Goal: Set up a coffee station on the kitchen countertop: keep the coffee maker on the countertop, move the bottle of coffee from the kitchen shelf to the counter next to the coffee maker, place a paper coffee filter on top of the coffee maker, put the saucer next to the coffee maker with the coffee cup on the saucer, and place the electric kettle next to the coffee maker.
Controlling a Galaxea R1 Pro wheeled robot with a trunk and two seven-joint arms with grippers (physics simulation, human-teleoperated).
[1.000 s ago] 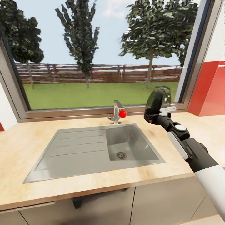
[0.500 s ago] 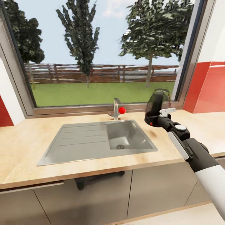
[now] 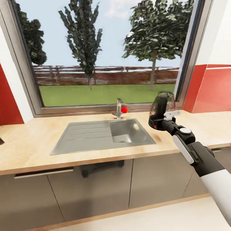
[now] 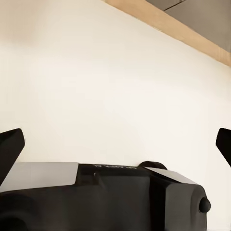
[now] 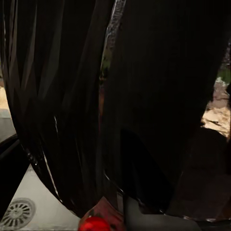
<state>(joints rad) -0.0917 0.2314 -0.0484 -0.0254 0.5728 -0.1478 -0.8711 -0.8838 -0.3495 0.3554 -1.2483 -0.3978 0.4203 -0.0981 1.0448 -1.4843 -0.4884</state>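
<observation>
While raised at right of centre in the head view, grips the electric kettle (image 3: pixel 162 107) in the right gripper (image 3: pixel 159 123), fingers clenched on the kettle's black lower part. Holds the kettle clear above the worktop (image 3: pixel 29 146), roughly upright, at the right edge of the sink (image 3: pixel 96 136). Carries a small red switch near the kettle base. Extends the right arm (image 3: pixel 199 160) from the lower right corner of the frame up to the kettle.

Spans the middle of the head frame as a light-wood worktop over grey cabinet fronts (image 3: pixel 93 189). Sets the steel sink into it, drainboard at left, basin at right. Stands a tap (image 3: pixel 119 109) with a red knob behind the basin, under a wide window (image 3: pixel 106 54) showing trees, lawn and a fence. Flanks the window with red wall panels (image 3: pixel 215 89).

Presses close to the smoky dark kettle body (image 5: pixel 144 96) in the right wrist frame, with the red switch (image 5: pixel 94 224) at bottom centre and the sink drain (image 5: pixel 17 211) at lower left.

Shows the left gripper (image 4: pixel 115 144) over pale floor, with both dark fingers (image 4: pixel 9 149) spread wide and released, at the left and right edges of the frame.
</observation>
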